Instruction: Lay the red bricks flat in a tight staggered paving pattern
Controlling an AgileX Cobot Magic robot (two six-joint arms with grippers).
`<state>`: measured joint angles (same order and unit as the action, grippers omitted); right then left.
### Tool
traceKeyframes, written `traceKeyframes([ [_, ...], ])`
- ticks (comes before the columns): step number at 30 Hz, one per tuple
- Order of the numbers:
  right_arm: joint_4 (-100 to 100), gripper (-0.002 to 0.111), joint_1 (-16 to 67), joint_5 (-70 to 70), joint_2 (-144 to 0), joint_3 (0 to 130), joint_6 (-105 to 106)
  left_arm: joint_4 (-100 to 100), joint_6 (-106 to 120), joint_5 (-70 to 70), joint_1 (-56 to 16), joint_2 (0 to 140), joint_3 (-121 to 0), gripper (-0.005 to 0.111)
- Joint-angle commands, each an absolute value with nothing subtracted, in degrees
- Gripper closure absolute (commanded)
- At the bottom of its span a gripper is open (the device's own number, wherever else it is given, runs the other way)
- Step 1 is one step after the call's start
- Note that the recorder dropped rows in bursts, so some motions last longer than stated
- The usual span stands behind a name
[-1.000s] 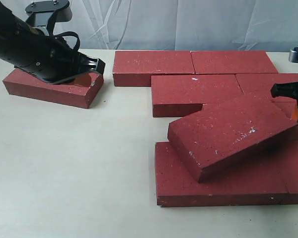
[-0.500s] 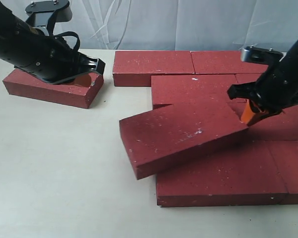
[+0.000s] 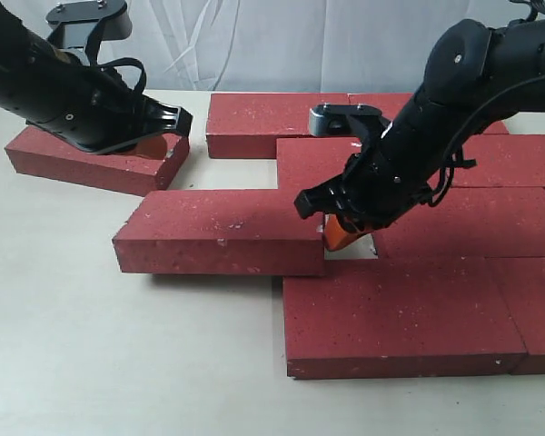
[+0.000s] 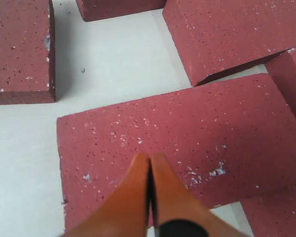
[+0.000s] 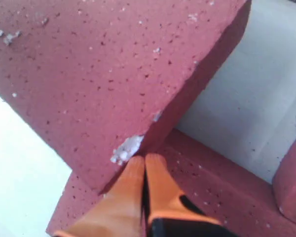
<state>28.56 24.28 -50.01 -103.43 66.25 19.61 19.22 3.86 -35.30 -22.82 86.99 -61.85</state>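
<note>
Several red bricks lie flat in rows on the right, among them a back-row brick [image 3: 277, 123] and a front-row brick [image 3: 400, 313]. One red brick [image 3: 222, 232] [image 4: 177, 138] [image 5: 103, 74] lies left of the rows, its right end over the front-row brick's [image 5: 212, 173] back corner. My right gripper [image 3: 339, 238] [image 5: 144, 160] is shut and empty, its orange tips against that brick's right end. A lone red brick [image 3: 95, 163] [image 4: 19, 49] sits at the far left. My left gripper [image 3: 159, 143] [image 4: 149, 158] hovers shut over its right end.
A pale table [image 3: 118, 363] carries everything; a bare patch [image 5: 246, 98] shows between the rows behind the right fingers. A white curtain [image 3: 345, 45] hangs behind the table. The right arm [image 3: 454, 100] reaches across the back rows.
The right arm has swept left, pushing the brick that leaned tilted on the rows; it has slid left and now lies nearly level. The left arm has not moved.
</note>
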Motion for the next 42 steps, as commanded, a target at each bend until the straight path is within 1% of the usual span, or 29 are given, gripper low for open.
traceKeyframes([
  [1,29.21,0.109,25.34,-48.1,-103.93,66.02,19.99,18.84,3.84,-34.88,-23.01,86.63,-61.73,0.107],
  [5,29.04,0.109,25.34,-46.45,-103.93,66.02,19.99,18.84,3.84,-34.88,-23.01,86.63,-61.73,0.107],
  [8,32.98,0.109,25.66,-44.74,-104.48,66.02,21.09,18.72,3.84,-34.87,-23.01,86.63,-61.73,0.107],
  [12,39.19,0.109,28.83,-42.79,-106.26,66.02,25.76,16.88,3.84,-34.31,-23.01,86.63,-61.73,0.107],
  [19,40.25,0.109,32.68,-39.0,-107.03,66.14,27.48,15.63,3.65,-33.37,-23.01,86.63,-61.73,0.107],
  [26,36.78,0.109,32.68,-43.55,-107.03,70.13,27.37,10.89,3.05,-33.23,-22.91,86.63,-61.73,0.107],
  [29,33.09,0.109,32.68,-47.07,-107.03,72.83,27.37,5.52,-1.98,-33.23,-22.91,86.63,-61.73,0.107],
  [32,32.17,0.109,32.68,-47.55,-107.03,74.25,26.94,0.0,-9.02,-33.51,-22.53,86.63,-61.73,0.107],
  [35,32.17,0.109,32.68,-47.45,-107.03,74.38,26.94,-1.73,-12.56,-34.3,-20.36,86.63,-61.73,0.107],
  [42,31.43,0.109,32.68,-47.0,-107.03,74.38,26.94,-3.52,-12.91,-35.81,-10.66,86.63,-61.73,0.107],
])
